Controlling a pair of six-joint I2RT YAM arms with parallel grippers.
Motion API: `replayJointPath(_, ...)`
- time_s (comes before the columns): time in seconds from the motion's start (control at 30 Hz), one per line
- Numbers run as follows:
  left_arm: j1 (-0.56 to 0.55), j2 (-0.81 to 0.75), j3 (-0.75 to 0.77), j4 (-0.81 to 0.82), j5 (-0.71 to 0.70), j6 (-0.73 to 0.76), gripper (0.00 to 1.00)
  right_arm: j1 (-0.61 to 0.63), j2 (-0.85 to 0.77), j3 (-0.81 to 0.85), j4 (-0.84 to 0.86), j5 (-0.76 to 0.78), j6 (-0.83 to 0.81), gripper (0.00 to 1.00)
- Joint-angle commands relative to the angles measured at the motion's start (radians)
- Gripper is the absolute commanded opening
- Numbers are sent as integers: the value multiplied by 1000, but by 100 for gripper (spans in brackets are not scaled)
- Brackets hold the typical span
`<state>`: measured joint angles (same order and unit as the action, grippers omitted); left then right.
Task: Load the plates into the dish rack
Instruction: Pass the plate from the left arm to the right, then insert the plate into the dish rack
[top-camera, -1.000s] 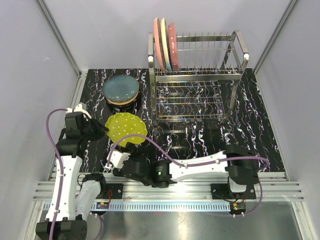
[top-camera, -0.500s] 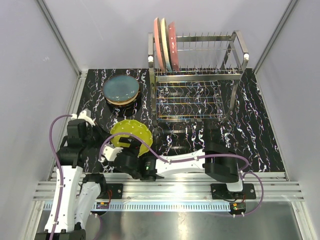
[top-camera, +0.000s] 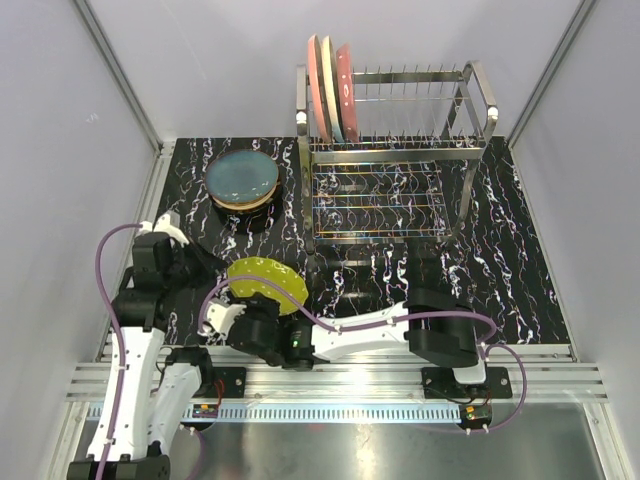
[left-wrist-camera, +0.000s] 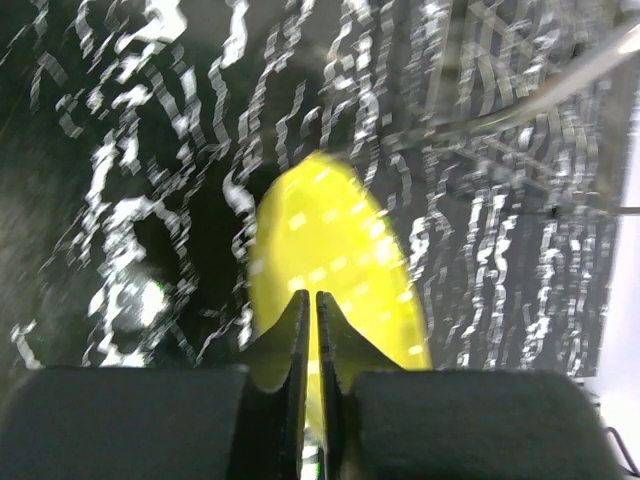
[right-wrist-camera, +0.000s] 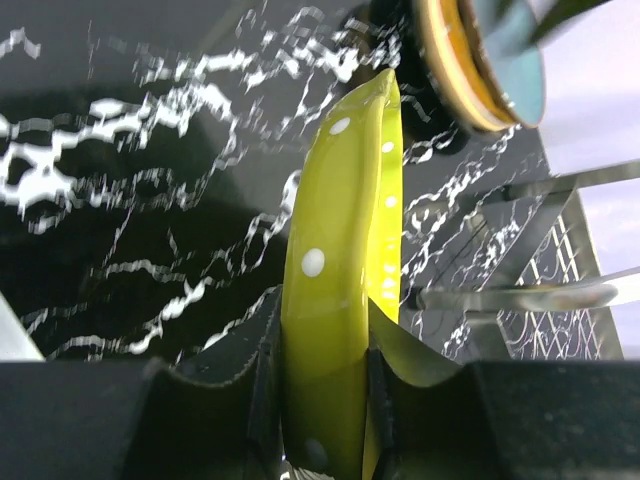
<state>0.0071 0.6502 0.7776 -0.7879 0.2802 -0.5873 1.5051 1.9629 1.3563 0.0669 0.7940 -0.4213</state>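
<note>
**As my right jaws close, the dotted plate has two holders**

While my left gripper (left-wrist-camera: 308, 310) stays pinched almost shut on the left rim of the dotted green plate (top-camera: 265, 282), my right gripper (right-wrist-camera: 325, 340), gaping wide a second ago, has clamped onto the plate's near edge, with a pad pressed to each face. The plate has come nearer and tilted up off the marbled table (top-camera: 500, 260). It now sits at the near left, well apart from the dish rack (top-camera: 400, 150) on the far side. I read this as a handover: my left should let go next, so my right can carry the plate to the tines beside the three plates (top-camera: 330, 90) already standing at the rack's left end. The teal-topped stack (top-camera: 242, 178) waits at the far left.
</note>
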Motion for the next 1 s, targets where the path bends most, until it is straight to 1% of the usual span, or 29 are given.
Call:
replayJointPath(0.0,-2,6,60,133,56,-35,14,17,-44,9,43,39,-7,11)
replayJointPath(0.03,-2,14,61,156,62,-39,14,21,-45,10,42,43,-7,5)
replayJointPath(0.1,-2,25,68,171,65,-46,15,32,-48,12,37,48,-8,1)
replayJointPath(0.13,-1,40,84,180,63,-46,27,36,-53,12,30,53,-4,0)
replayJointPath(0.2,-2,64,106,184,44,-36,40,49,-62,9,22,66,4,0)
replayJointPath(0.23,-1,74,133,184,34,-28,51,50,-77,6,16,71,18,0)
replayJointPath(0.27,-1,81,144,187,1,-20,59,55,-90,-3,13,80,27,0)
replayJointPath(0.3,-2,101,158,188,-13,-7,64,63,-104,-6,8,80,39,0)
replayJointPath(0.33,-1,109,182,188,-33,1,68,69,-137,-9,-4,80,61,0)
replayJointPath(0.37,-2,115,192,190,-77,10,75,76,-157,-16,-10,85,71,0)
replayJointPath(0.47,-1,144,209,202,-143,29,88,104,-252,-11,-42,91,104,0)
replayJointPath(0.5,-2,155,209,219,-156,46,96,112,-278,-5,-53,91,110,1)
replayJointPath(0.53,-1,158,203,225,-170,53,99,119,-327,0,-59,96,111,1)
replayJointPath(0.63,-2,175,175,243,-223,81,99,153,-427,33,-93,102,93,3)
replayJointPath(0.7,-2,172,151,268,-230,92,99,162,-473,52,-96,100,79,4)
replayJointPath(0.73,-2,164,112,285,-227,95,99,164,-514,61,-90,100,63,4)
replayJointPath(0.9,-1,129,-4,380,-228,124,99,162,-628,98,40,62,-49,6)
replayJointPath(0.97,-2,137,-17,380,-219,124,99,162,-641,153,80,63,-146,7)
